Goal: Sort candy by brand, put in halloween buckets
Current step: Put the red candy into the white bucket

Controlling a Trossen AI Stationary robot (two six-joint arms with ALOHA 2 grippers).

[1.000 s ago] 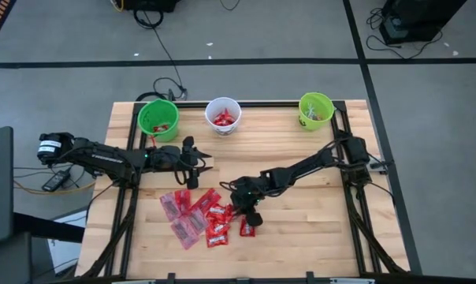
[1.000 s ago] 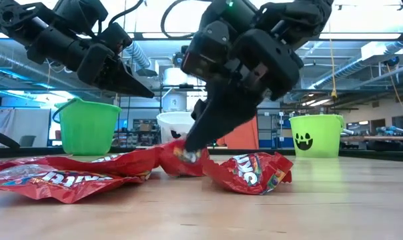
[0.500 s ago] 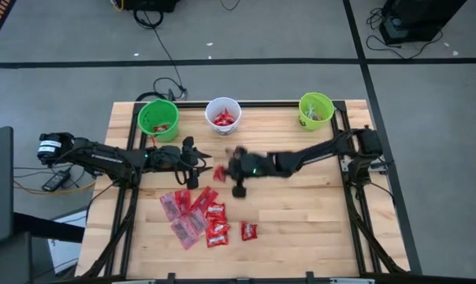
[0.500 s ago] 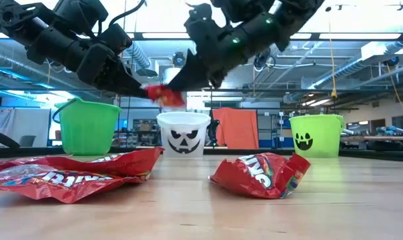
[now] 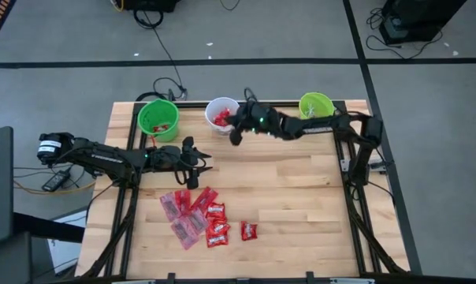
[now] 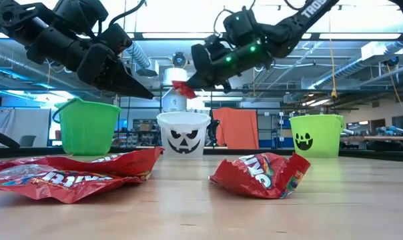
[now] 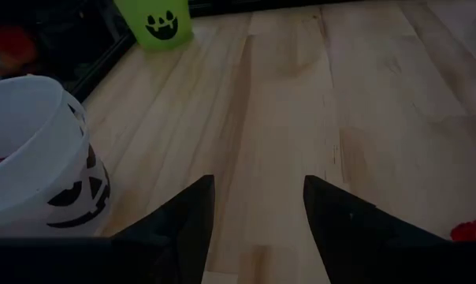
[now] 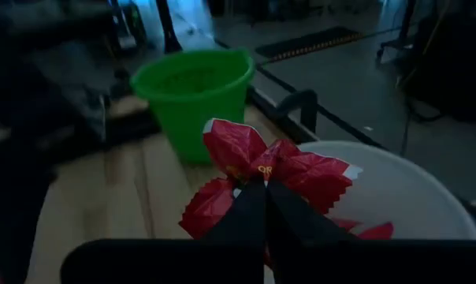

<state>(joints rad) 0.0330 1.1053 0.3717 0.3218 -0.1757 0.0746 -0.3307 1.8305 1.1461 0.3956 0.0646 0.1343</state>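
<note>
My right gripper hangs over the near-right rim of the white jack-o'-lantern bucket, shut on a shiny red candy packet. The white bucket holds more red packets. A plain green bucket stands at the far left and a green bucket with a dark face at the far right. A pile of red and pinkish packets lies flat on the near table, with one red packet apart from it. My left gripper hovers open above the table, left of centre. My right gripper pinches the red packet at its crumpled middle between the tips of its shut fingers. The fingers come from the table's right, slanting down. The packet is lifted clear, its wrapper ends fanning out beyond the fingertips above the white bucket's rim.
The three buckets line the far edge of the wooden table. Black frame rails run along the left and right sides. Bare wood lies in the middle and right of the table, between the buckets and the candy pile.
My right gripper has taken a red packet from the pile, lifted it clear and carried it up and toward the far edge, ending over the white bucket. One red packet stays where it lay, on the near table.
</note>
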